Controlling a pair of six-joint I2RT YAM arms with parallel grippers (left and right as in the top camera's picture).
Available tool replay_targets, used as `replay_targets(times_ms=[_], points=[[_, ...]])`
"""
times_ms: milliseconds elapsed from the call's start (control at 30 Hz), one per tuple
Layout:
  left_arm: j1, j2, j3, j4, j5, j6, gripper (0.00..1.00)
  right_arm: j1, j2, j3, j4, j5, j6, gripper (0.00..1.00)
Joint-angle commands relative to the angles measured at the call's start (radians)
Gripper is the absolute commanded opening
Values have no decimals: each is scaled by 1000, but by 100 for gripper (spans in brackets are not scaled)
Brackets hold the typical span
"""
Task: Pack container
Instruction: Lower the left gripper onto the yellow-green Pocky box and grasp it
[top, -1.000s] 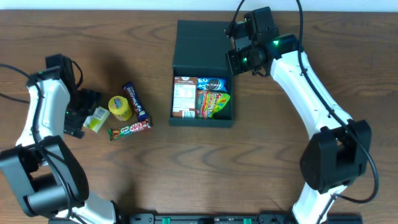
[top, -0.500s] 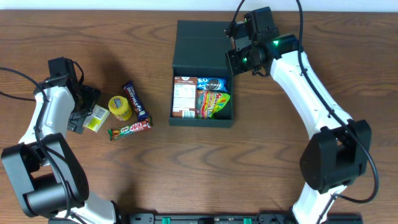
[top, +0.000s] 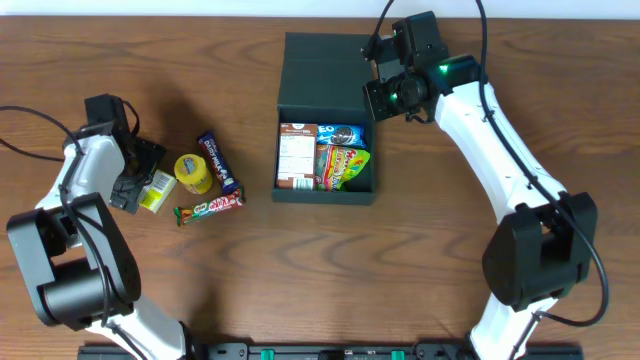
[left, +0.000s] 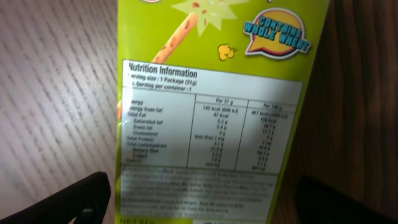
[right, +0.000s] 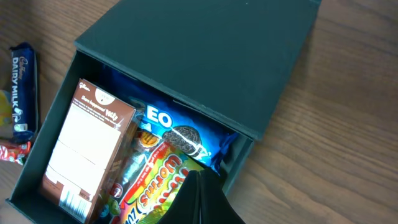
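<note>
The container (top: 325, 196) is a dark teal box in the middle of the table, its flap lid (top: 320, 70) lying open behind it. Inside it are a brown box (top: 296, 155), a blue Oreo packet (top: 342, 133) and a gummy-worms bag (top: 343, 166). My right gripper (top: 385, 97) hangs shut over the box's back right corner. Its closed tips (right: 200, 177) sit above the box's back edge. At the far left, my left gripper (top: 140, 183) is open and straddles a lime-green snack packet (left: 211, 124), with one finger (left: 81, 199) on each side.
Beside the green packet (top: 157, 190) lie a yellow round snack (top: 193, 172), a blue Dairy Milk bar (top: 217, 162) and a red-and-green bar (top: 210, 206). A black cable (top: 30, 115) loops at the left edge.
My left gripper has moved down a little, closer over the green packet. The right arm has not moved.
</note>
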Motion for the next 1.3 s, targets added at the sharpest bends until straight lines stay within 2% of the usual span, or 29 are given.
replay_targets(times_ms=[0, 367, 467, 500, 733, 967, 1267], points=[[3, 37, -6, -3, -14, 8, 95, -6, 3, 5, -1, 0, -14, 2], [3, 79, -6, 5, 0, 26, 96, -6, 3, 5, -1, 0, -14, 2], [3, 85, -6, 5, 2, 26, 100, -6, 3, 5, -1, -1, -14, 2], [3, 85, -6, 4, 2, 26, 93, -6, 3, 5, -2, -1, -14, 2], [3, 85, -5, 2, 6, 26, 82, -6, 3, 5, -1, 0, -14, 2], [3, 85, 13, -23, 8, 26, 75, -6, 3, 5, 0, 0, -14, 3], [2, 85, 173, -145, 7, 74, 68, -6, 3, 5, 3, 0, -14, 2]])
